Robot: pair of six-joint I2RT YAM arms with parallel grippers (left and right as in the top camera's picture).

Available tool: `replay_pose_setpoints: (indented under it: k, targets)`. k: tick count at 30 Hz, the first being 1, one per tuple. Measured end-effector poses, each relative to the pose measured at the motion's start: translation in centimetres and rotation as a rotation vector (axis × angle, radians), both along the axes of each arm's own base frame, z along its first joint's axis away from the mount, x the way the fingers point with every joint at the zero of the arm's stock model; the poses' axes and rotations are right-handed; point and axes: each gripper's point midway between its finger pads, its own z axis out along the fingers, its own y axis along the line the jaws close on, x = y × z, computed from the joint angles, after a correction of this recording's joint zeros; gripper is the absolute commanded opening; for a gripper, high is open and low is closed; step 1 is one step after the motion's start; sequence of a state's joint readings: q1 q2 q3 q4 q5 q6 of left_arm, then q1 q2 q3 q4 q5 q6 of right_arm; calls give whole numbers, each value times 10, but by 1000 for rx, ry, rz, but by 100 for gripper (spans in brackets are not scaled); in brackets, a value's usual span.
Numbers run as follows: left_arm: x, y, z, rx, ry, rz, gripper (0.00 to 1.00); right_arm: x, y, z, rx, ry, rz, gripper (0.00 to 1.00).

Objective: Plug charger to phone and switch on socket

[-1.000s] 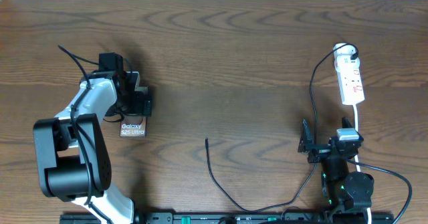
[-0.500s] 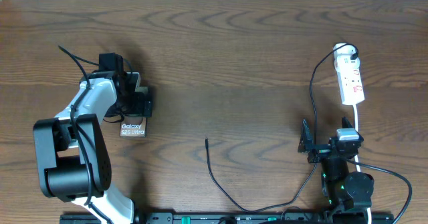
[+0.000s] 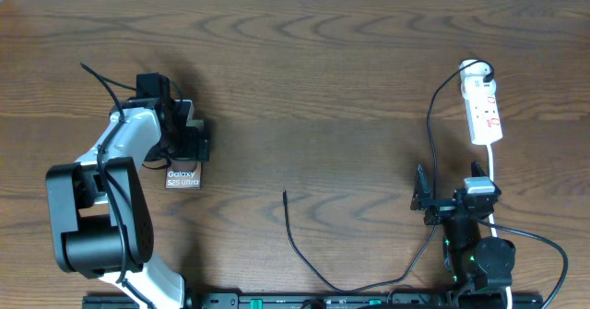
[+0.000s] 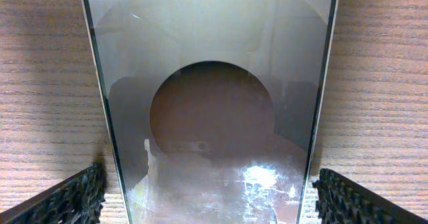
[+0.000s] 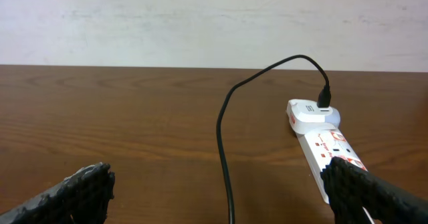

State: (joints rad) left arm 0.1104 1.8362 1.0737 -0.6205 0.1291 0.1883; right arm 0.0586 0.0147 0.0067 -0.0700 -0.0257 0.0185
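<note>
The phone (image 3: 182, 177) lies flat at the left of the table, its "Galaxy S25 Ultra" end toward the front. My left gripper (image 3: 187, 144) is lowered over it, open, one finger on each side. In the left wrist view the phone's glossy face (image 4: 214, 103) fills the space between the fingers (image 4: 210, 197), with thin gaps at both edges. The charger cable (image 3: 304, 254) loops along the front edge, and its plug tip (image 3: 285, 195) lies free mid-table. The socket (image 3: 483, 106) lies at the far right. My right gripper (image 3: 433, 201) is open and empty in front of it.
The black cable (image 5: 224, 130) runs from a white adapter (image 5: 311, 114) in the socket's far end (image 5: 331, 150) back between my right fingers (image 5: 227, 197). The socket's white cord (image 3: 493, 161) runs toward the right arm's base.
</note>
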Motion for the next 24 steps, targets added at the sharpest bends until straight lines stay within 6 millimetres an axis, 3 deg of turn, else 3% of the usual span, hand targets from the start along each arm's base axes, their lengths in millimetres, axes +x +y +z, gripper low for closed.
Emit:
replay_pose_setpoints:
  k: [24]
  targets:
    - [-6,-1,0,-6,22,0,98,0,0,0,0,0,0,99]
